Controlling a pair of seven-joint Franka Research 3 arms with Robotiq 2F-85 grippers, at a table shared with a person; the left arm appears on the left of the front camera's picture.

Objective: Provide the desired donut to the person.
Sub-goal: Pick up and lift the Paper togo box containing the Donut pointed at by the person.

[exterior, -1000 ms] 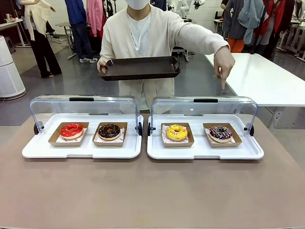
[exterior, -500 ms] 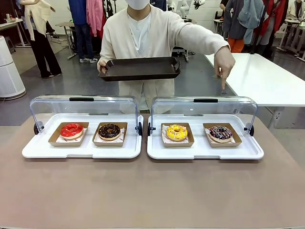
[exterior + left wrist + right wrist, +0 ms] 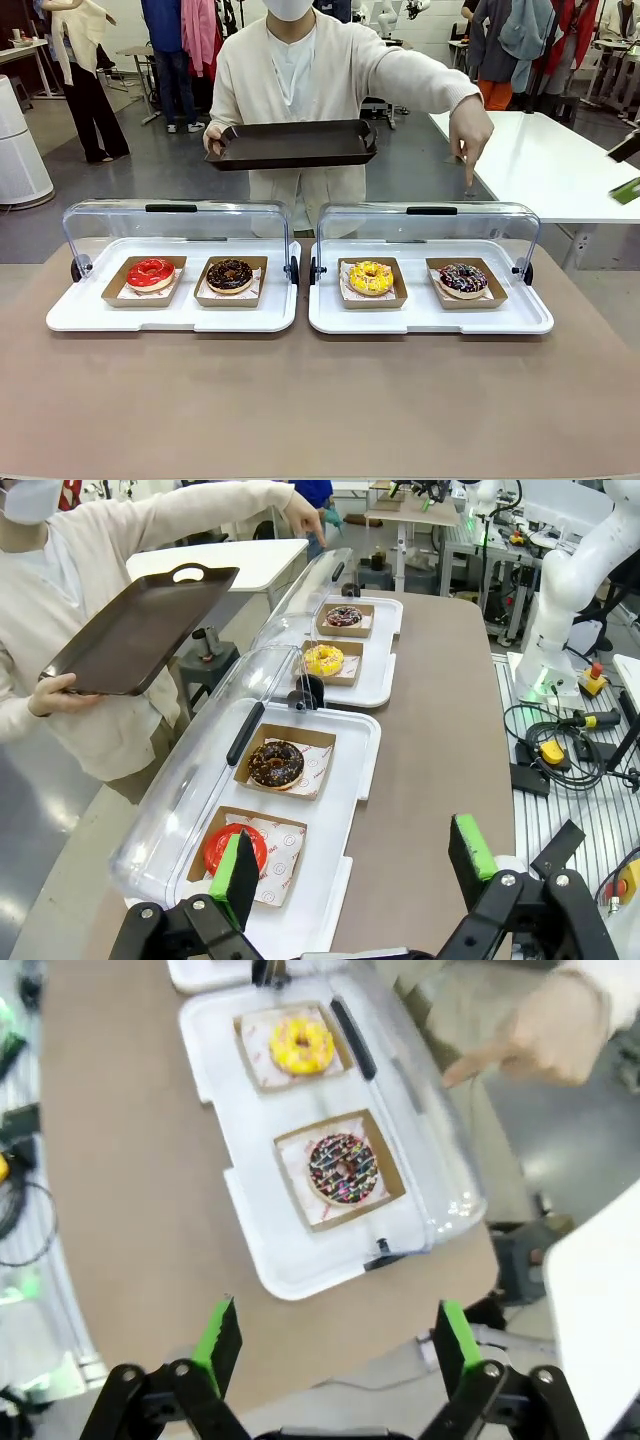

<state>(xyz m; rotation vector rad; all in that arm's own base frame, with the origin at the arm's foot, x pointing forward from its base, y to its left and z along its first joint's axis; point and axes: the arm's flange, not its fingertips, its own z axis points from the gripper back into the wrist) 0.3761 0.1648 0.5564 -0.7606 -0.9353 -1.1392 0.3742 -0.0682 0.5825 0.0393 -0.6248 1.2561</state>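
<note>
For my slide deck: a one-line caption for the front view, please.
Person holding a dark tray points toward the sprinkled chocolate donut in the right-hand case.

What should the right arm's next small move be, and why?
Probably lower the open right gripper toward the sprinkled chocolate donut: the person's hand points down at it, and that gripper hovers off to the right of it.
</note>
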